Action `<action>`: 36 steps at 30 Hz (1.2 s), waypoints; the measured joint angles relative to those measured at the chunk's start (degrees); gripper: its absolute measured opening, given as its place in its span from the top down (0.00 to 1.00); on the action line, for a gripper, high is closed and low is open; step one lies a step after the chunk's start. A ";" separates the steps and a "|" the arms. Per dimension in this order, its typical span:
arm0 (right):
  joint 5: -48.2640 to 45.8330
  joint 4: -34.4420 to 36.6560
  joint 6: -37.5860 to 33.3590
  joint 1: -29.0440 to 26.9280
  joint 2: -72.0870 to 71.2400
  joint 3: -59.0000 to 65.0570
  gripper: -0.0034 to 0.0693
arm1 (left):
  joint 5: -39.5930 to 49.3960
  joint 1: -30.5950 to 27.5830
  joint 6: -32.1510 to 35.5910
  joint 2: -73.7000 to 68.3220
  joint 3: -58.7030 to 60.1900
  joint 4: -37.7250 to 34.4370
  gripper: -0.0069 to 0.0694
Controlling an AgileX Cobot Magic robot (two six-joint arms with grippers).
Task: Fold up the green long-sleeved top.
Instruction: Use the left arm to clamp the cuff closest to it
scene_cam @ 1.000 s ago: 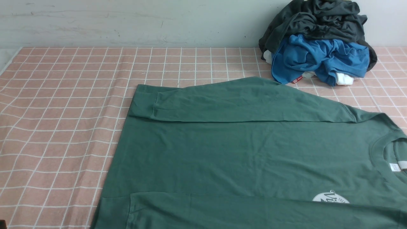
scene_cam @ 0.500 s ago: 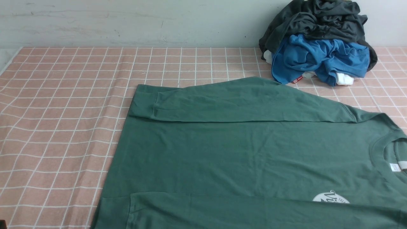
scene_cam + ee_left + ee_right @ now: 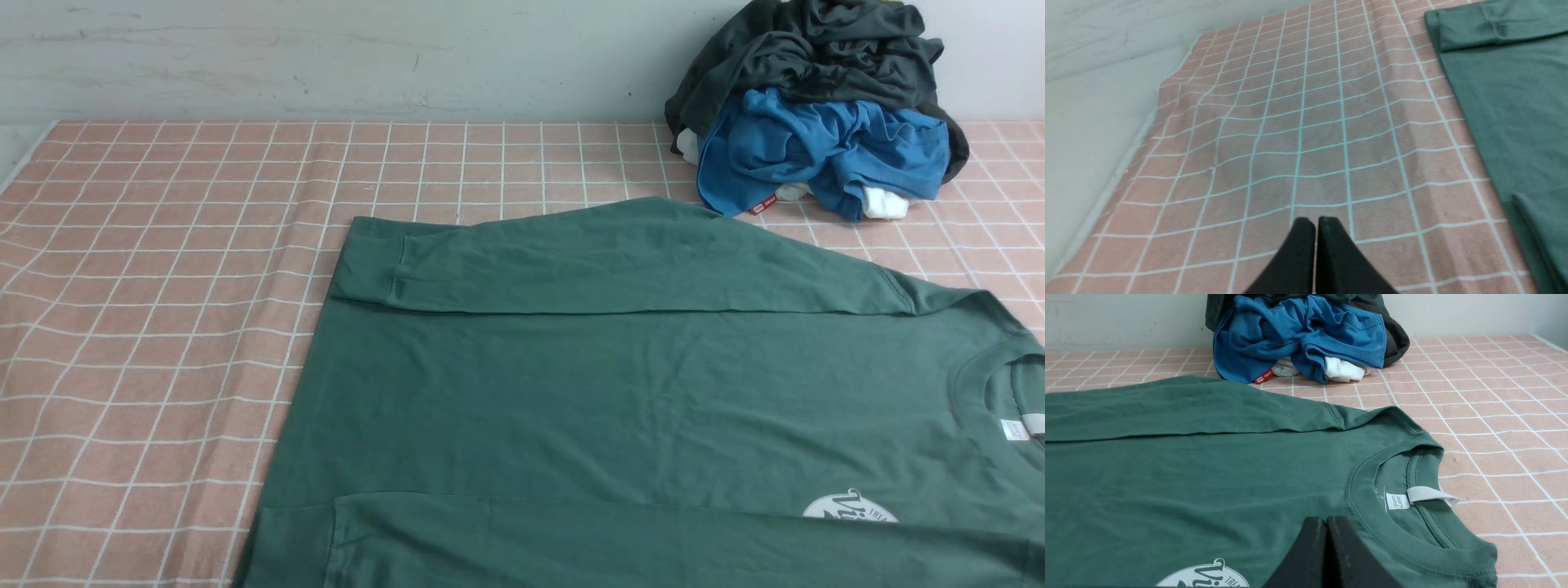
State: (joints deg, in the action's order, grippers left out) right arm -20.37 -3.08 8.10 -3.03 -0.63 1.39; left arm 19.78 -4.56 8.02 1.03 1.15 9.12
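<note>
1. A bench [image 3: 163,245] draped in a pink cloth [image 3: 1298,143] with a white grid runs back to a plain, pale wall [image 3: 326,57]. The left wrist view alone shows the cloth's rippled edge and a pale bare surface [image 3: 1094,122] past it.
2. The green long-sleeved top [image 3: 620,392] lies flat and face up on the cloth. Its far sleeve [image 3: 612,261] is folded across the body, with the cuff [image 3: 367,265] near the hem. A second sleeve [image 3: 653,539] lies along the near edge.
3. The front view takes in most of the spread but neither pincer. Only the right wrist view gives the ribbed collar [image 3: 1355,494], the white neck tag [image 3: 1398,501] and a red label [image 3: 1264,377] in the heap clearly.
4. The left pincer [image 3: 1315,222] is clenched, its black fingers pressed together with nothing between them. It hangs over bare cloth. The top's hem edge lies apart from it, towards the robot's right.
5. The right pincer [image 3: 1326,520] is likewise closed tight and empty. It sits over the chest of the top, between the round white logo [image 3: 1202,575] and the collar. It does not touch the fabric.
6. Well beyond the right pincer, against the wall, a heap of clothes sits on the bench. A dark charcoal-grey garment [image 3: 816,49] lies on top, a bright blue garment [image 3: 816,147] below it, and a scrap of white fabric [image 3: 886,204] at the base. The heap's near edge lies just beside the top's folded sleeve.
</note>
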 joint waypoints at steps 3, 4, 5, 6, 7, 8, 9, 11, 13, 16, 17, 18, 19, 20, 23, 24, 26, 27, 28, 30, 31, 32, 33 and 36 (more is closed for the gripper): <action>0.00 0.00 0.00 0.00 0.00 0.00 0.97 | 0.00 0.00 -0.05 0.00 0.05 1.51 0.91; 0.00 0.15 0.00 0.00 0.00 0.00 0.97 | 0.00 0.00 -0.05 0.00 0.05 2.03 0.91; 0.00 0.21 0.00 0.00 0.00 0.00 0.97 | 0.00 0.00 -0.05 0.00 0.11 2.09 0.91; 0.00 0.42 0.00 0.00 0.00 0.00 0.97 | 0.00 0.00 -0.05 0.00 0.11 2.15 0.91; 0.00 0.48 0.00 0.00 0.00 0.00 0.97 | 0.00 0.00 -0.11 0.00 0.11 2.25 0.91; 0.00 0.74 0.00 0.00 0.00 0.00 0.97 | 0.00 0.00 -0.11 0.00 0.11 2.31 0.91; 0.00 0.93 0.00 0.00 0.00 0.00 0.97 | 0.00 0.00 -0.11 0.00 0.11 2.31 0.91; 0.00 1.10 0.00 0.00 0.00 0.00 0.97 | 0.00 0.00 -0.11 0.00 0.11 2.31 0.91; 0.00 1.15 0.00 0.00 0.00 -0.05 0.97 | 0.00 0.00 -0.11 0.00 0.11 2.31 0.91; 0.00 1.40 0.00 0.00 0.00 -0.05 0.97 | 0.00 0.00 -0.11 0.00 0.11 2.31 0.91; 0.00 1.40 0.00 0.00 0.00 -0.05 0.97 | 0.00 0.00 -0.16 0.00 0.11 2.31 0.91; 0.00 1.45 0.00 0.00 0.00 -0.05 0.97 | -0.16 0.00 -0.56 0.00 0.11 2.22 0.91; 0.00 1.45 0.00 0.00 0.00 -0.05 0.97 | -0.40 0.00 -1.16 0.00 0.15 1.56 0.91; 0.00 1.45 0.00 0.00 0.00 -0.05 0.97 | -0.93 0.00 -2.51 0.00 0.23 -0.04 0.91; 0.00 1.60 0.06 0.00 0.00 -0.05 0.97 | -3.39 0.00 -7.19 0.00 0.53 -5.89 0.91; 0.00 2.02 0.26 0.00 0.00 -0.05 0.97 | -4.47 0.00 -9.39 0.00 0.53 -8.38 0.91; 0.00 3.08 0.92 0.00 0.00 -0.05 0.97 | -6.57 0.00 -14.12 0.00 0.53 -13.74 0.91; 0.00 5.33 1.79 0.00 0.00 -0.05 0.97 | -7.96 0.00 -18.55 0.00 0.53 -18.90 0.91; 0.00 5.98 1.88 0.00 0.00 -0.05 0.97 | -8.21 0.00 -19.91 0.00 0.53 -20.50 0.91; -0.01 10.00 3.41 0.00 0.00 -0.05 0.97 | -9.36 0.00 -26.64 0.00 0.53 -28.87 0.91; -0.07 13.32 4.58 0.00 0.00 -0.05 0.97 | -9.78 0.00 -29.88 0.00 0.53 -33.36 0.91; -0.08 14.54 4.78 0.00 0.00 -0.05 0.97 | -9.78 0.00 -30.32 0.00 0.53 -34.03 0.91; -0.32 19.39 6.81 0.00 0.00 -0.05 0.97 | -9.98 0.00 -32.55 0.00 0.53 -38.37 0.91; -0.70 32.45 10.97 0.00 0.00 0.00 0.97 | -10.62 0.00 -33.08 0.00 0.53 -42.02 0.91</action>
State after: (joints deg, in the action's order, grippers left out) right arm -21.07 29.37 19.07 -3.03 -0.63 1.39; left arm 9.16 -4.56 -25.06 1.03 1.68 -32.90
